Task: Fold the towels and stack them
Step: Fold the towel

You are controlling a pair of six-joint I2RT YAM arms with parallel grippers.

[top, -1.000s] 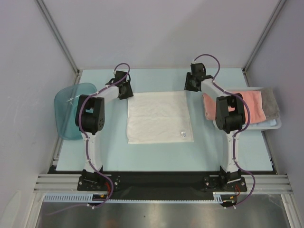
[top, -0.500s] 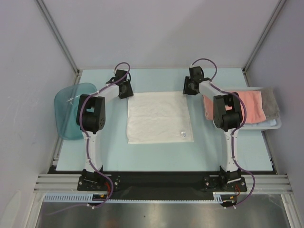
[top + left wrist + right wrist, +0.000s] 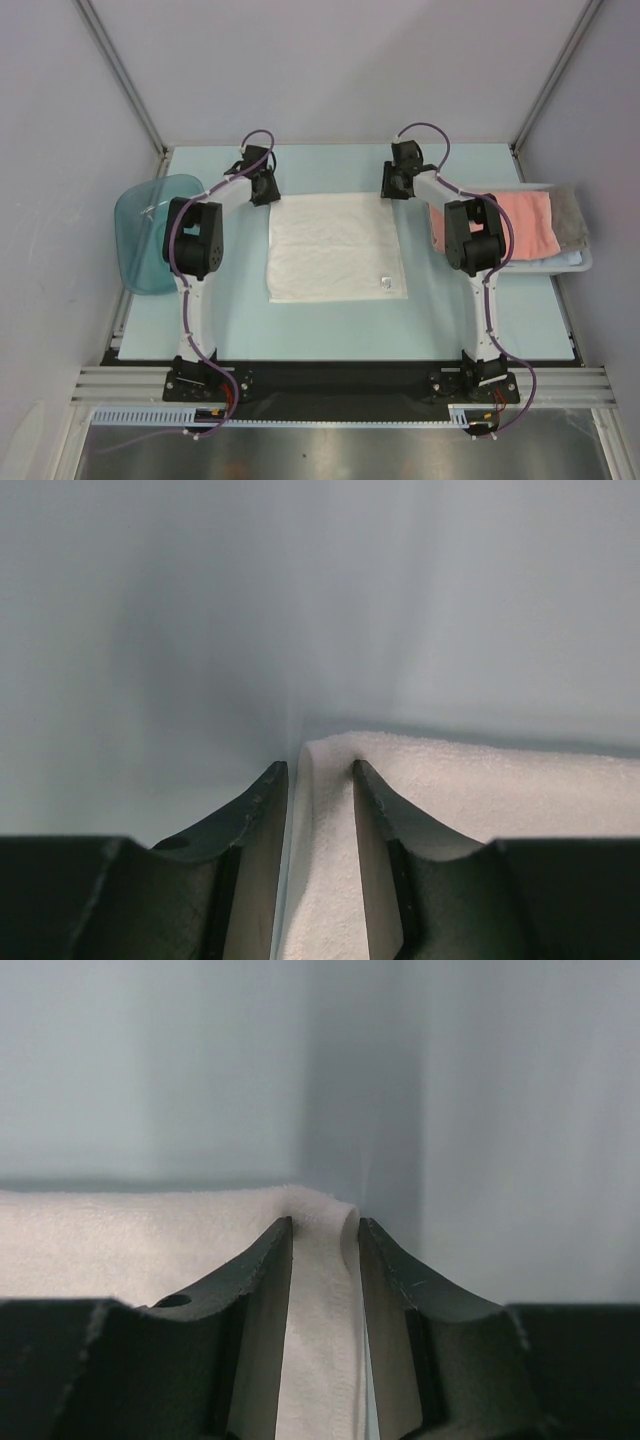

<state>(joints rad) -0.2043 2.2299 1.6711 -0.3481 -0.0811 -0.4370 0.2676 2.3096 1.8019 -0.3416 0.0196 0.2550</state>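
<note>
At towel (image 3: 337, 247) corners: left hand (image 3: 320, 772), right hand (image 3: 325, 1226).

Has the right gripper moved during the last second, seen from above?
Yes. The right gripper has shifted left, away from the pink towel, up to the far right corner of the white towel.

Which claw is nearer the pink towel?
Right. The right claw is at the white towel's far right corner, beside the pink towel; the left claw is at the far left corner.
</note>
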